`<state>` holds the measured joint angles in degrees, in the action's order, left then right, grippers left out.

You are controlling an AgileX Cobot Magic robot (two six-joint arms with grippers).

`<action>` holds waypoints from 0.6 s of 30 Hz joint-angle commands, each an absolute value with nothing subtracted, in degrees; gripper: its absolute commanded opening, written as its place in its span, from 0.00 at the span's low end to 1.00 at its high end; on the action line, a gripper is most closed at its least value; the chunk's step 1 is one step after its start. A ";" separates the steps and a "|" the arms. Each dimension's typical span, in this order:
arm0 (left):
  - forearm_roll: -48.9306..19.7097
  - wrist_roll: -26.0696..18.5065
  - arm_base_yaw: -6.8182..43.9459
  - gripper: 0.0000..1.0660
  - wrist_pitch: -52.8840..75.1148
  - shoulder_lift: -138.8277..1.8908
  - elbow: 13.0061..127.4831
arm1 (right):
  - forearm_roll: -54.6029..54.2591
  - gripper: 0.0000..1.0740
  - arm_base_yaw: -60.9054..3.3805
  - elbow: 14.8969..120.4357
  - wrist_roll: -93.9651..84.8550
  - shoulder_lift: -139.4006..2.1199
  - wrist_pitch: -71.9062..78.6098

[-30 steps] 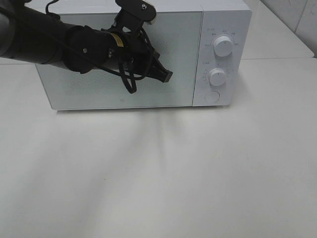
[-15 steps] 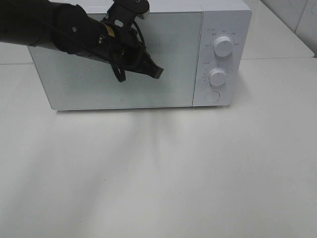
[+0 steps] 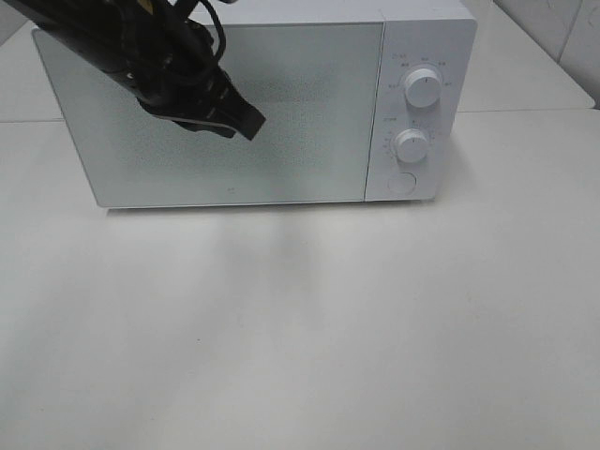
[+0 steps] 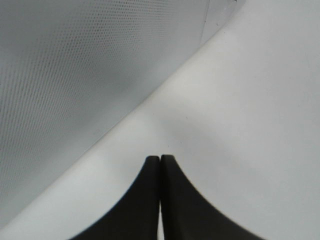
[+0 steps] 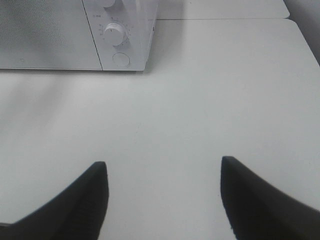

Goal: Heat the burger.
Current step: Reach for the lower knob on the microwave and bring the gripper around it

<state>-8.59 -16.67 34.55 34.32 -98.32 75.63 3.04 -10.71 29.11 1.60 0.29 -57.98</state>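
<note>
The burger is not in view in any frame. A white microwave (image 3: 281, 103) stands at the back of the table with its door shut; it also shows in the right wrist view (image 5: 75, 35) and its door fills part of the left wrist view (image 4: 75, 65). My left gripper (image 3: 251, 125) is shut and empty, held in front of the door's upper left part; its fingertips (image 4: 160, 159) press together. My right gripper (image 5: 162, 172) is open and empty above the bare table, out of the exterior view.
The microwave has two round knobs (image 3: 423, 89) (image 3: 411, 146) and a round button (image 3: 401, 183) on its right panel. The white table (image 3: 309, 319) spreads in front. A tiled wall (image 3: 562, 28) is at the back right.
My left arm has drawn back up and to the left across the microwave door, the gripper staying shut. The microwave has not moved.
</note>
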 commanded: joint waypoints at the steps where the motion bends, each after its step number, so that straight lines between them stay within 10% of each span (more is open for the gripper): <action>1: -8.14 -13.92 33.46 0.00 38.16 -95.86 76.15 | 2.92 0.58 -10.60 28.88 0.97 1.55 -57.35; 18: -7.39 -7.96 17.59 0.00 58.61 -82.96 76.09 | 2.92 0.58 -10.60 28.88 0.97 1.49 -57.35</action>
